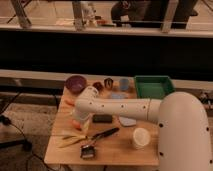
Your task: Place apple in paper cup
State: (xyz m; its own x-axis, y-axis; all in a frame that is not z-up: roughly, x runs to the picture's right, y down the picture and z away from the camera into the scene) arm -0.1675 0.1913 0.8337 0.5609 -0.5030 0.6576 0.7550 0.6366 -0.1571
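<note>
Step judged: grasp of apple (75,124), at gripper (80,121), low over desk (116,148). Cannot tell if clamped. Paper cup (140,137) well apart, right of gripper. Next req: firm hold, lift, carry over cup.

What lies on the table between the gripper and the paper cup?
In the camera view, a dark long-handled utensil lies on the table between the gripper, low at the left side, and the paper cup near the front right.
</note>
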